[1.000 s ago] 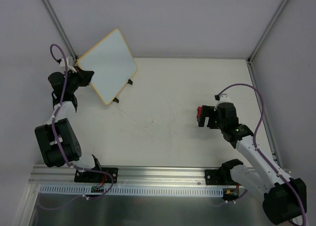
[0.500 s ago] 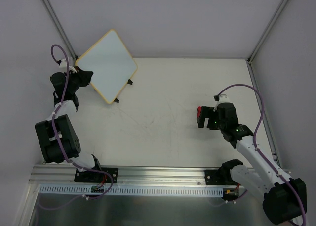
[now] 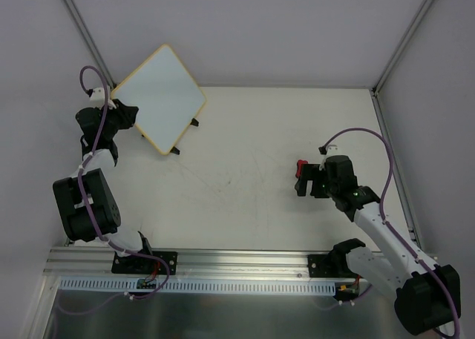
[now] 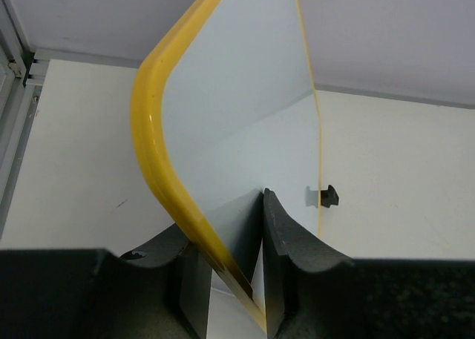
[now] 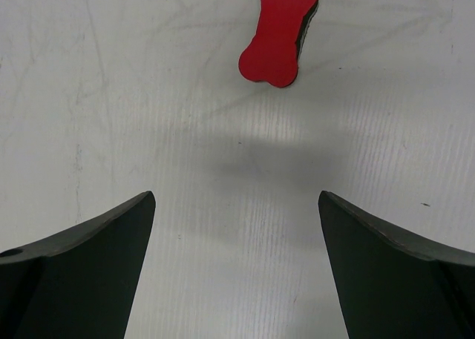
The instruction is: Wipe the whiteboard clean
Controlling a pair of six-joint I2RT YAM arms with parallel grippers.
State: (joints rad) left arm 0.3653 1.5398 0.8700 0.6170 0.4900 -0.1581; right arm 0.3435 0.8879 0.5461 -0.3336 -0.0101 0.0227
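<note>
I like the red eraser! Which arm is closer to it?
Right. The right tool hangs open just short of the red eraser; the left tool is far off, clamped on the whiteboard.

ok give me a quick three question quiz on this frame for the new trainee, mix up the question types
1. True or false: the left gripper is shut on the yellow frame of the whiteboard.
2. Where is the red eraser relative to the right gripper? A) clamped between its fingers B) lying on the table ahead of its open fingers C) pressed against the whiteboard
3. Short answer: what writing shows on the whiteboard's face?

Key: 1 true; 2 B; 3 none, the visible face looks blank.
</note>
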